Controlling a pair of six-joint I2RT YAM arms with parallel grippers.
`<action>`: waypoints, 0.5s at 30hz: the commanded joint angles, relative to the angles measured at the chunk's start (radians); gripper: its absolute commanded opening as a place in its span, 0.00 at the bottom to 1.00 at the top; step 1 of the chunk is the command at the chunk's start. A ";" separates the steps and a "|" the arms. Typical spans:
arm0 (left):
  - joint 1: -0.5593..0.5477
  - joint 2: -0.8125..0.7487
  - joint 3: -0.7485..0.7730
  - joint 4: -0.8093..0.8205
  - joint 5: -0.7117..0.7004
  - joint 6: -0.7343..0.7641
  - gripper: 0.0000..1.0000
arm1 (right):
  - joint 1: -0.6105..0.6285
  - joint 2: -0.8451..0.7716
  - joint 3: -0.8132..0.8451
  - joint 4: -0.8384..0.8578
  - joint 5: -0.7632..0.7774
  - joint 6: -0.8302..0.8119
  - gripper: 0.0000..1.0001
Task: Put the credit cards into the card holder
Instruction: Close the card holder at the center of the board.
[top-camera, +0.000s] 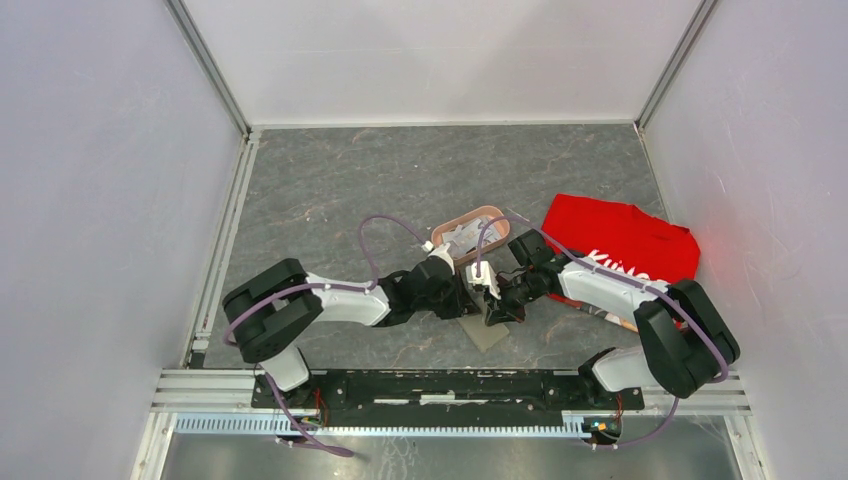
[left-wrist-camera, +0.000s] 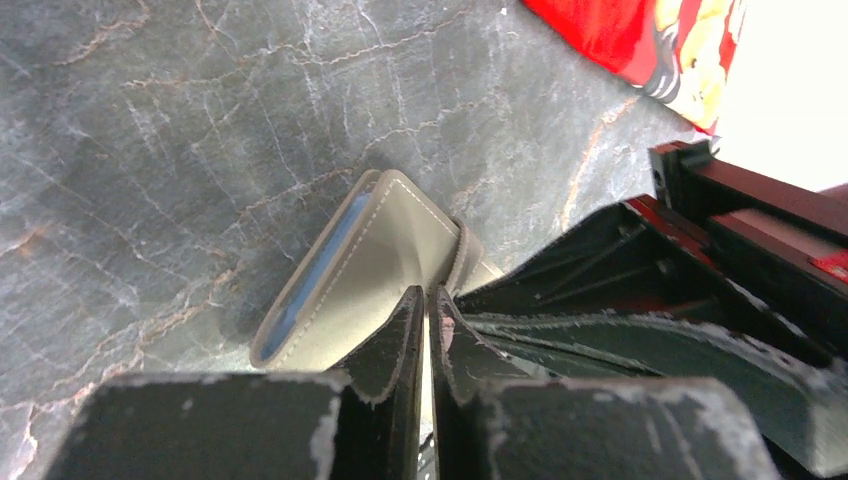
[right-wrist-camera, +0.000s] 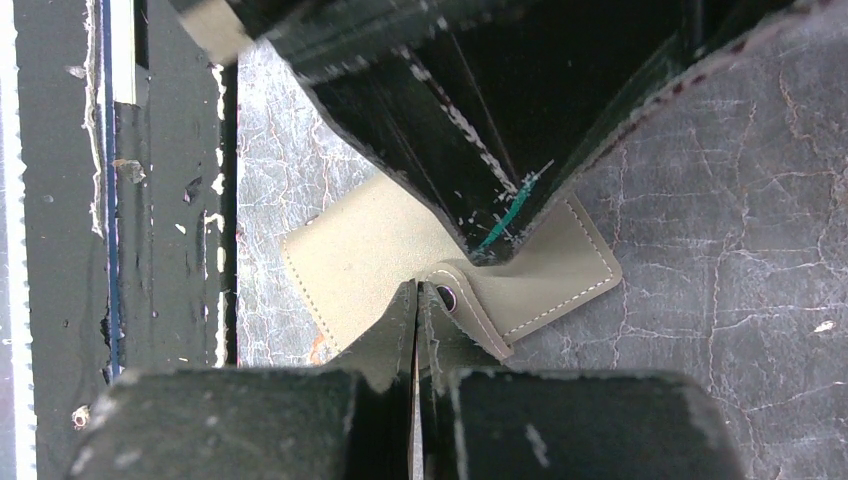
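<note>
The olive-grey card holder (top-camera: 490, 334) lies on the table between the two arms, just ahead of the base rail. In the left wrist view one panel of the card holder (left-wrist-camera: 360, 270) is tilted up, with a blue strip along its pocket edge. My left gripper (left-wrist-camera: 428, 295) has only a thin slit between its jaws and is over that panel. My right gripper (right-wrist-camera: 417, 288) is shut on the card holder (right-wrist-camera: 340, 260) beside its stud tab (right-wrist-camera: 447, 297). Whitish credit cards (top-camera: 462, 238) lie in the pink tray behind both grippers.
The pink oval tray (top-camera: 499, 216) sits just behind the grippers. A red printed package (top-camera: 620, 245) lies to the right, partly under the right arm. The black base rail (top-camera: 430, 385) runs along the near edge, close to the card holder.
</note>
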 joint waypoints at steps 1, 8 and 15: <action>0.000 -0.087 -0.025 0.029 0.004 0.032 0.12 | 0.004 0.015 0.023 0.004 0.014 -0.010 0.00; 0.000 -0.099 -0.063 0.112 0.055 0.016 0.10 | 0.003 0.015 0.026 0.003 0.009 -0.009 0.00; -0.001 -0.021 -0.062 0.207 0.115 -0.013 0.05 | 0.004 0.018 0.028 0.000 0.011 -0.009 0.00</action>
